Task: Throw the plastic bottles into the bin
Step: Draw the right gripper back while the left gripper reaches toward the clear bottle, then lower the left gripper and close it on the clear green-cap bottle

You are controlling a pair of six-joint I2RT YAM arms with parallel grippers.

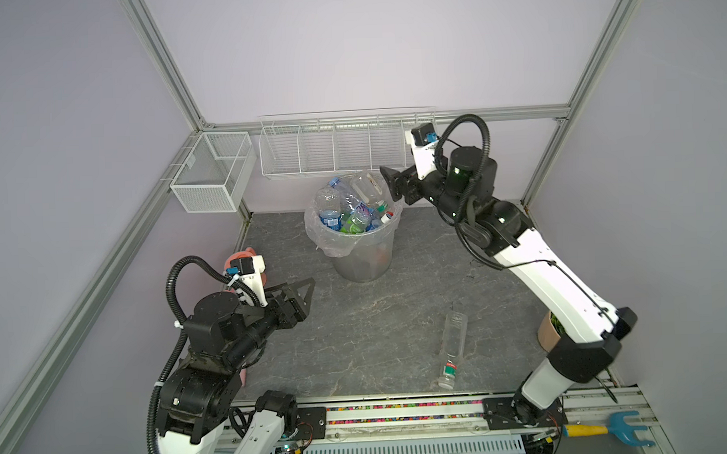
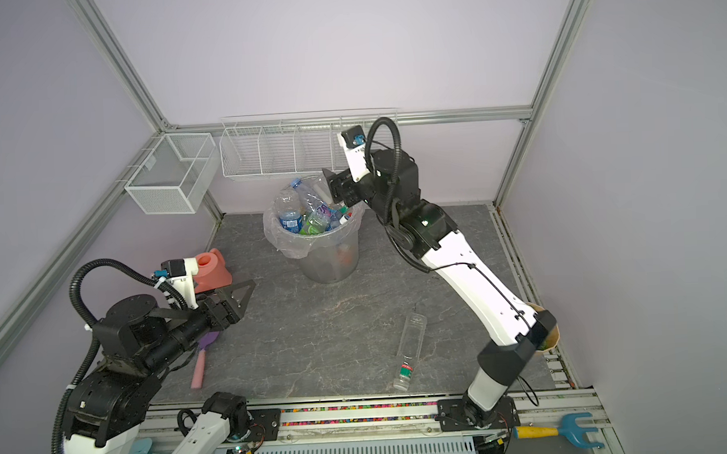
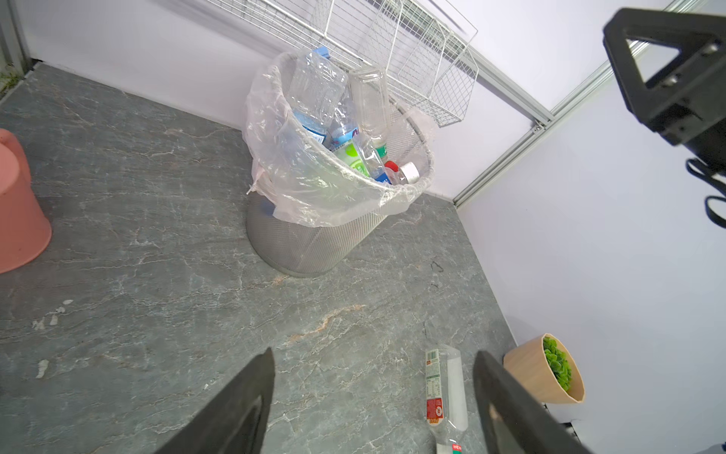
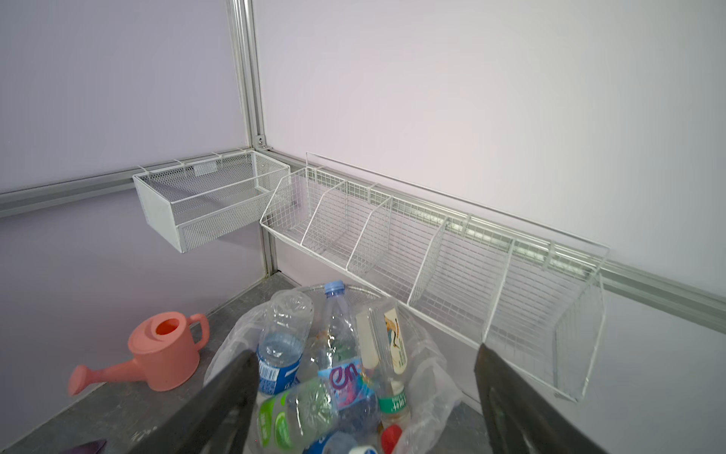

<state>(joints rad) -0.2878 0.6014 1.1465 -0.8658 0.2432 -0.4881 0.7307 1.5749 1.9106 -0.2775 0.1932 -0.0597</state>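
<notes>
In both top views the bin (image 1: 361, 261) stands at upper centre of the table (image 1: 356, 319). It is lined with a clear bag and heaped with bottles (image 1: 344, 212) that rise above its rim. The right claw (image 1: 389, 183) hangs just beside the upper right of the rim, spread wide and gripping nothing. The left claw (image 1: 301, 292) hovers left of centre, well apart from the bin, and it too is spread and holds nothing. One loose bottle (image 1: 452, 343) lies flat at lower right of centre. In a top view a pink watering can (image 2: 211, 270) sits just behind the left claw.

In the left wrist view the fingers (image 3: 243, 405) stand wide apart at the bottom edge. The loose bottle (image 3: 448, 389) lies on the table, seen in the gap between them, with a plant pot (image 3: 538, 377) at lower right.

In the right wrist view the fingers (image 4: 510, 401) are parted over the heaped bottles (image 4: 283, 353), clasping none. Wire baskets (image 4: 432, 243) line the wall, and the watering can (image 4: 165, 353) is at lower left.
</notes>
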